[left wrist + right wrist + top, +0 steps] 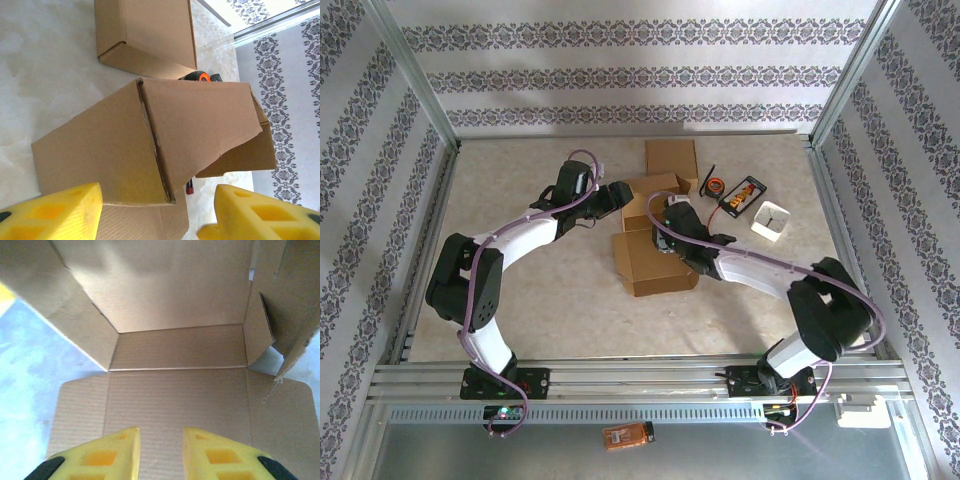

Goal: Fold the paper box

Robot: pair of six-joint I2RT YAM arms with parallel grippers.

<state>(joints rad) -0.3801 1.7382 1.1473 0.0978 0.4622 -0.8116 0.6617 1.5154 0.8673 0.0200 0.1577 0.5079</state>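
Observation:
The paper box [655, 262] is brown corrugated cardboard in the middle of the table, its base panel lying flat and its far walls raised. In the left wrist view a raised wall with a fold crease [200, 120] tilts in front of my left gripper [157, 200]. The yellow jaws stand wide apart, and the right one is clear of the cardboard. From above, the left gripper [618, 196] is at the box's far left corner. My right gripper [665, 222] hovers over the box's flat inner panel [175, 395]; its jaws [160, 432] are a little apart with nothing between them.
A second, folded cardboard box [672, 157] lies just beyond, also seen behind the raised wall [145, 30]. To the right are an orange-and-black tool [715, 186], a black tray [743, 195] and a small white box [770, 221]. Aluminium rails frame the table.

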